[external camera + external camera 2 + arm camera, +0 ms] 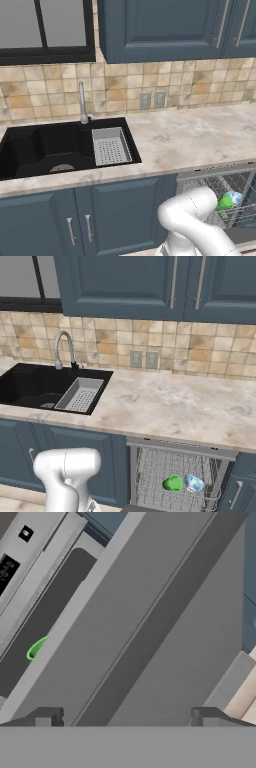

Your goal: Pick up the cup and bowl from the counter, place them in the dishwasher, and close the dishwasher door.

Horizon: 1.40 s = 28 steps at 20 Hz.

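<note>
No readable writing anywhere we can see; the two small dark panels at 10 o'clock in the hand view carry marks too small to make out.

Gripper (pixel 127 717): fingertips sit far apart at the bottom of the hand view, nothing between them. We see it looking along the dishwasher door (pixel 150 627), a flat grey panel with a darker stripe running diagonally. A sliver of the cup (pixel 36 648) shows bright green at 9 o'clock, in a dark gap past the door's edge.

Cup (pixel 173 483): small, bright green, lying on its side in the dishwasher (pixel 177 476) on a light grey wire rack. Bowl (pixel 194 483): shallow, pale blue-white, lighter rim, tilted, just beside the cup at its 3 o'clock. In the left base view both sit at 4 o'clock, partly behind the white arm.

Dishwasher is open under the counter (pixel 170 406), blue cabinets either side.

Counter: beige-cream marbled stone. Black sink (pixel 35 386) set in at 9 o'clock, grey perforated tray (pixel 80 394) in its right basin, curved metal tap (pixel 62 348) behind. Farther back: tan tiled wall with two outlets (pixel 143 359), blue wall cabinets (pixel 150 286) above, dark-framed window (pixel 45 30) at 11 o'clock.
</note>
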{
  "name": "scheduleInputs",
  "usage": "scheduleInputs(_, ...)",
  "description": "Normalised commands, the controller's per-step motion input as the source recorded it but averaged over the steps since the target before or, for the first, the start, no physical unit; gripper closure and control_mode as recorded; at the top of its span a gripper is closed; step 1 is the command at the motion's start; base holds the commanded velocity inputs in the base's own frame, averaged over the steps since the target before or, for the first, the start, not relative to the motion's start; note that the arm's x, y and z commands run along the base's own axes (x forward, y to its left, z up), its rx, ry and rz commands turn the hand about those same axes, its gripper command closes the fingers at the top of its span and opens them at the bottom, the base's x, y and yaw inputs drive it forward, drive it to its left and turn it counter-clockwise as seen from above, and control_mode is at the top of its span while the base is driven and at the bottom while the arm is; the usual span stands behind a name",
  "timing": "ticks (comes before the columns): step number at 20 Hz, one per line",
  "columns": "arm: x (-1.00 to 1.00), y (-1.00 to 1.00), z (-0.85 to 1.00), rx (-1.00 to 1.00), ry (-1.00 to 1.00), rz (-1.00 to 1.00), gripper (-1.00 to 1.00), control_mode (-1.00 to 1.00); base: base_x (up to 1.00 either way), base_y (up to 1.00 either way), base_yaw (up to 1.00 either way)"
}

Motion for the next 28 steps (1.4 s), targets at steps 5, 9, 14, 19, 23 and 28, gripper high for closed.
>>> scheduleInputs(5, 0.99, 0.0, -0.32, 0.0, -0.05, 0.06, -1.0, -1.0, 0.0, 0.0, 0.0)
scheduleInputs(9, 1.0, 0.0, -0.28, 0.0, -0.02, 0.04, -1.0, -1.0, 0.0, 0.0, 0.0)
scheduleInputs(14, 1.0, 0.0, -0.29, 0.0, -0.03, 0.04, -1.0, -1.0, 0.0, 0.0, 0.0)
scheduleInputs(19, 0.98, 0.0, -0.36, 0.0, -0.04, 0.04, -1.0, -1.0, 0.0, 0.0, 0.0)
scheduleInputs(23, 0.89, 0.0, -0.37, -0.01, -0.06, 0.05, -1.0, -1.0, 0.0, 0.0, 0.0)
scheduleInputs(28, 0.72, 0.0, -0.37, -0.01, -0.09, 0.05, -1.0, -1.0, 0.0, 0.0, 0.0)
